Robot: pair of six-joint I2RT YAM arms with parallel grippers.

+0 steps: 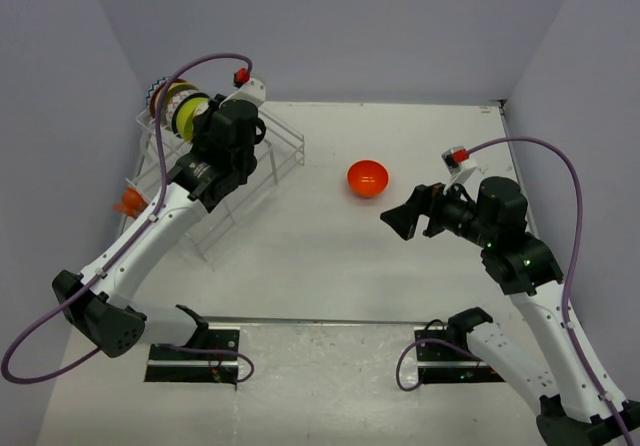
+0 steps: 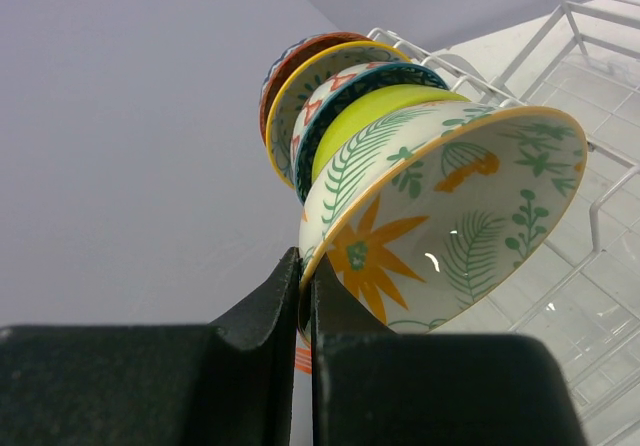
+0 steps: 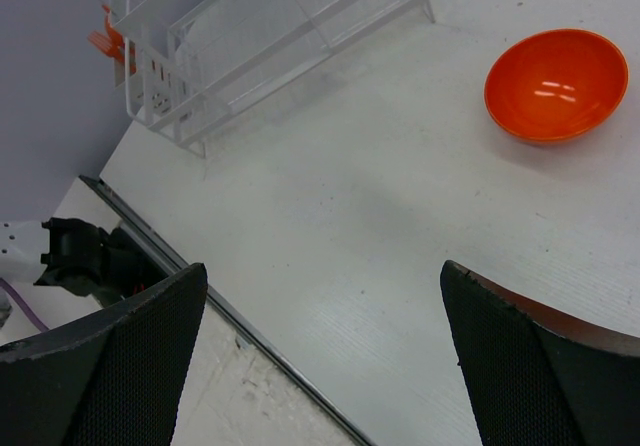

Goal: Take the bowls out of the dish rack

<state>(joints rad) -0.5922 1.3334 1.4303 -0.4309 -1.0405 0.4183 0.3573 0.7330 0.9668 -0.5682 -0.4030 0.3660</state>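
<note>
Closest in the left wrist view, the left claw (image 2: 305, 266) is clamped narrow on the rim of a leaf-patterned bowl (image 2: 450, 226). That bowl is white with green fronds, orange flowers and a yellow edge, and it stands tilted with its inside showing.

On the table (image 1: 330, 266), the dish rack (image 1: 288, 136) sits at the far left. The left arm is on it and the right arm is well apart.

Behind the gripped bowl, the other bowls (image 2: 340, 86) stand on edge in a row running straight away from the claw, lime-green next. I judge the lift must come up and back, clear of them.

An orange-red bowl (image 1: 367, 178) rests on the table near the right claw (image 1: 397, 221), which gapes wide and holds nothing.
</note>
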